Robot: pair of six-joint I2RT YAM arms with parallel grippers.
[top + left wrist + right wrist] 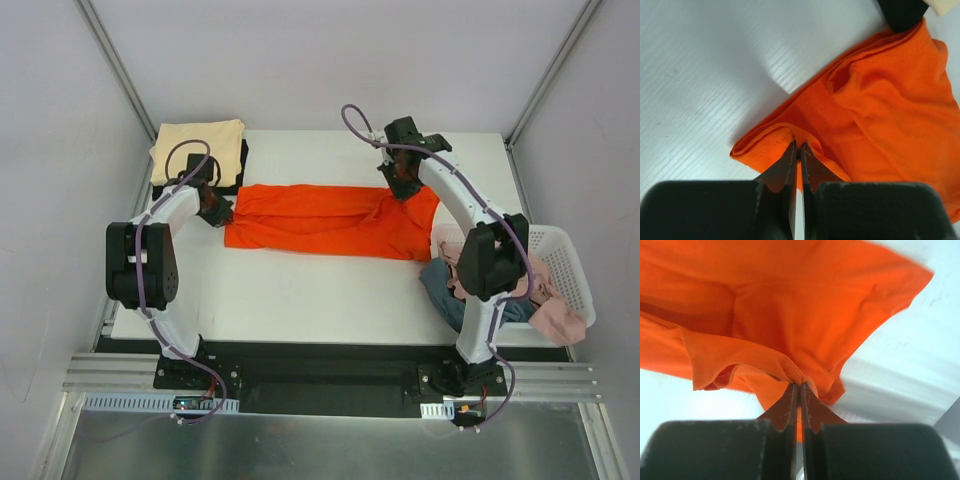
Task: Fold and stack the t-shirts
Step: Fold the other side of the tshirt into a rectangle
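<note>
I am gripping the orange-red t-shirt (320,225) at both ends. The left pincer (799,152) is clamped fully closed on a doubled hem corner at its left end. The right pincer (800,390) is pinched just as tight on a bunched edge at its right end. The shirt is lying as a long band across the middle of the worktop (300,300). I judge it already folded once lengthwise, though it is rumpling toward the right end.

Just behind the orange shirt's left end, a pale cream t-shirt (198,140) is sitting folded on top of a black t-shirt (240,165), so I am counting two as stacked. To the right of the orange shirt and nearer me, the white lattice basket (565,260) is holding loose cloth. A pink t-shirt (555,315) is spilling over its rim and a dusty blue t-shirt (445,295) is hanging out beside it.

So I am working through the third shirt. It needs its crosswise fold and a place on the stack, and at least the pink and blue ones are waiting.
</note>
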